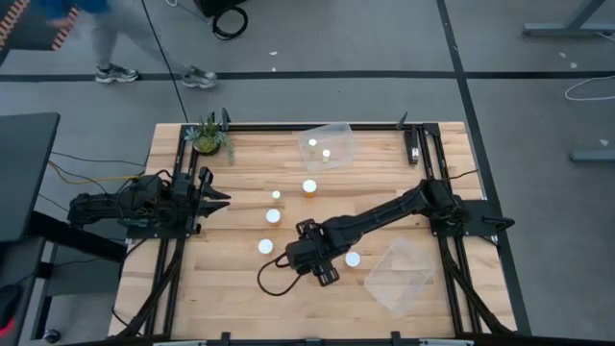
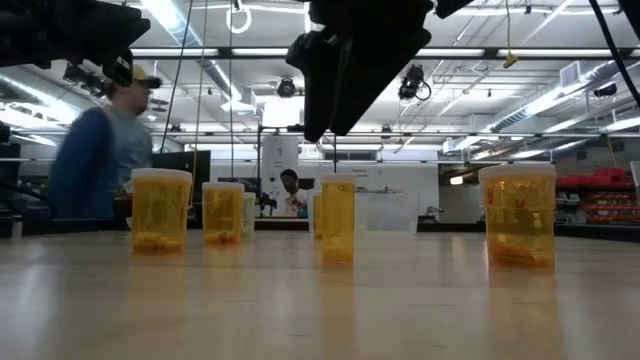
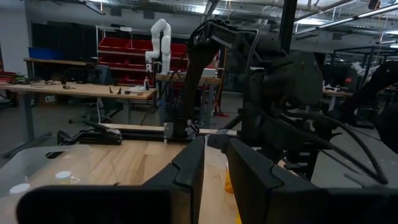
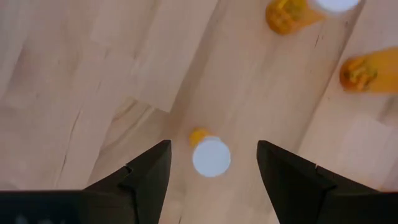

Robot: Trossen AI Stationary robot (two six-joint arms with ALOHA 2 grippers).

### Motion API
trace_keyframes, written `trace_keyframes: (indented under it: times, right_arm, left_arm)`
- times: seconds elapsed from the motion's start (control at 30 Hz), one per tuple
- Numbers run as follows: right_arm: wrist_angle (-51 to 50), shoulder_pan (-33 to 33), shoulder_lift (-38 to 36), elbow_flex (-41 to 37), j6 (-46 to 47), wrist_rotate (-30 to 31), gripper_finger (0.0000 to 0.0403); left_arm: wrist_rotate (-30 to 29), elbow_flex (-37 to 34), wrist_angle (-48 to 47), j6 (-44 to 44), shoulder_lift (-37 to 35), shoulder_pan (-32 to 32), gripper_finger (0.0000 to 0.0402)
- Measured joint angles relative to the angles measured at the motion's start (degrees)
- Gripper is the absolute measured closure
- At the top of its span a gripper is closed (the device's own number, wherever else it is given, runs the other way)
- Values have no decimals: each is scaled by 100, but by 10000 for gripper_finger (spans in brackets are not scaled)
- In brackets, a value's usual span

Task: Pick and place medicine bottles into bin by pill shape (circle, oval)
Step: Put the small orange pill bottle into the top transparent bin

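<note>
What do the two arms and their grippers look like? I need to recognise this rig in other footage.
Both arms are black and built of jointed segments on dark bases at the table's side edges. The right arm trails a black cable looping over the wood. The right gripper has two dark, wedge-shaped, angular fingers; the left gripper has the same broad, dark flat fingers. No markings are visible.

No readable text, label or number anywhere (bottle [image 2: 337,218] faces show only orange plastic).

Bright overhead strip lights lit everything pretty evenly, with soft glare on the table [image 2: 300,300]. The walking person [image 2: 100,150] was motion-blurred, and the near tabletop was out of focus.
</note>
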Motion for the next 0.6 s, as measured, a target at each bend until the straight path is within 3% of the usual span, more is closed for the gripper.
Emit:
trace_keyframes:
  times: [0.6]
  right_arm:
    - [955, -2, -4, -935, -426, -83, 158]
  left_arm:
    - [0, 0, 0, 2, 2, -1, 322]
